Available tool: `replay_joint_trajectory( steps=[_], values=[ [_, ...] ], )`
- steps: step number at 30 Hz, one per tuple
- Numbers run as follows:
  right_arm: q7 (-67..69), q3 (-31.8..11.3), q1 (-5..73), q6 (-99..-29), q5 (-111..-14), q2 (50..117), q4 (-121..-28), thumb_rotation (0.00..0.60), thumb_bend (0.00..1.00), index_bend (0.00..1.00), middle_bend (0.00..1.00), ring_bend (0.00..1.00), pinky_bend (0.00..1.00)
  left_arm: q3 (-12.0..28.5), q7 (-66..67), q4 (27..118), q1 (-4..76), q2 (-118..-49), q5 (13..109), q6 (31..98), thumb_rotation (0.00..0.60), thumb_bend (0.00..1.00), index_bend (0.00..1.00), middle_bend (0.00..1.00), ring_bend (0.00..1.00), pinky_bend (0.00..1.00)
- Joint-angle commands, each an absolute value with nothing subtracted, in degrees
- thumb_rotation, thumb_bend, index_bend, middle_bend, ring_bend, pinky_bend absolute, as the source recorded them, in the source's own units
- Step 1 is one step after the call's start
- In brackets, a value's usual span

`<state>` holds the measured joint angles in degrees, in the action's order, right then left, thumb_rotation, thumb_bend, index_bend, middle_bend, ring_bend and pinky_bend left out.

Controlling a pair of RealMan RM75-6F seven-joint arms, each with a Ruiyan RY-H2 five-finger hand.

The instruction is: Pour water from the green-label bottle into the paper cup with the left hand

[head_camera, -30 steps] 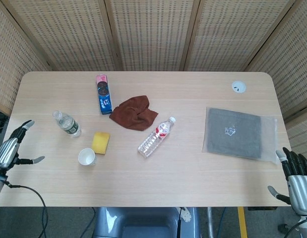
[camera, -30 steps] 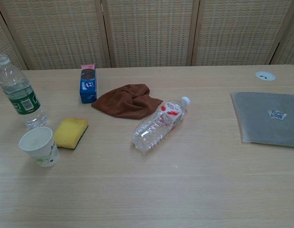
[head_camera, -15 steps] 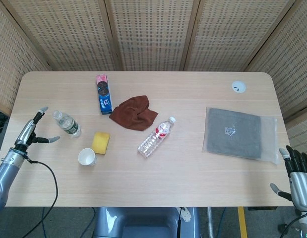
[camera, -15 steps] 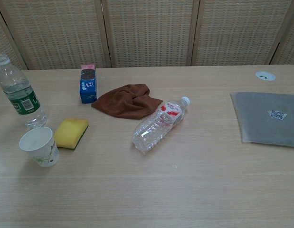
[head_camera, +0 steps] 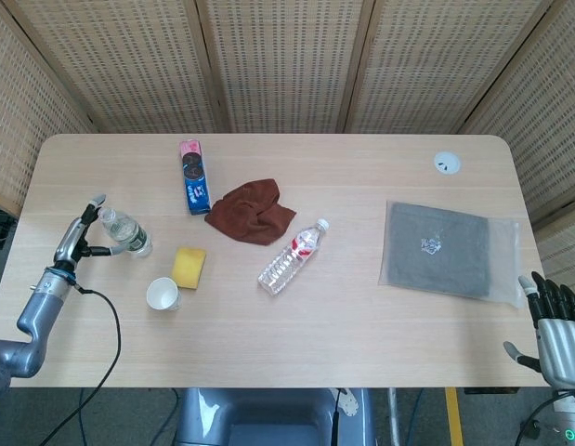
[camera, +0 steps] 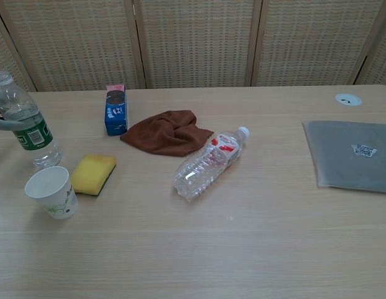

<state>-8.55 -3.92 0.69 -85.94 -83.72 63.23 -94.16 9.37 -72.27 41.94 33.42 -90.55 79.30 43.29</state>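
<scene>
The green-label bottle (camera: 27, 128) stands upright near the worktop's (head_camera: 296, 344) left edge, long axis vertical, neck up. The cup (camera: 52, 192) stands mouth up just in front of it, a sponge (camera: 93, 174) beside the cup. The left hand (head_camera: 78, 240), fingers spread, flanks the bottle without gripping it. The right hand (head_camera: 550, 321) hangs beyond the front right corner, fingers apart, empty.

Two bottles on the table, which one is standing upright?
The green-label bottle at the table's left, beside the left hand. The red-label bottle lies on its side mid-table.
</scene>
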Motion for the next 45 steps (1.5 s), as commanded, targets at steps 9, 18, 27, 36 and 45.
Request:
replay_joint_trajectory(
  steps=[9,18,27,36,45],
  values=[
    [-9.6,-4.3,1.5,-84.4,-81.8,64.0,-93.4,0.6,0.0,0.0,0.0,0.0,0.0,9.3,-77.7,32.6,36.9,-98.0,79.9,41.0,0.6,0.0,0.0,0.0,0.0,0.0],
    [-9.8,-4.5,1.7,-84.0,-81.0,64.3,-92.9,0.6,0.0,0.0,0.0,0.0,0.0,8.7,-80.9,28.5,38.7,-101.6,80.7,40.3,0.6,0.0,0.0,0.0,0.0,0.0],
    [-9.7,-4.6,1.9,-83.7,-80.4,64.5,-92.4,0.6,0.0,0.0,0.0,0.0,0.0,10.9,-82.0,24.2,39.0,-105.3,78.3,40.9,0.6,0.43,0.23,0.17,0.09,0.09],
    [-9.6,-4.4,2.1,-83.4,-80.4,64.5,-92.3,0.6,0.0,0.0,0.0,0.0,0.0,11.2,-82.9,22.9,39.0,-106.5,77.9,41.0,0.6,0.53,0.53,0.43,0.29,0.34],
    [-9.9,-4.1,2.1,-83.6,-80.8,64.6,-92.5,0.6,0.0,0.0,0.0,0.0,0.0,11.5,-87.0,23.9,38.1,-105.0,78.1,43.0,0.6,0.53,0.55,0.45,0.31,0.36]
  ],
)
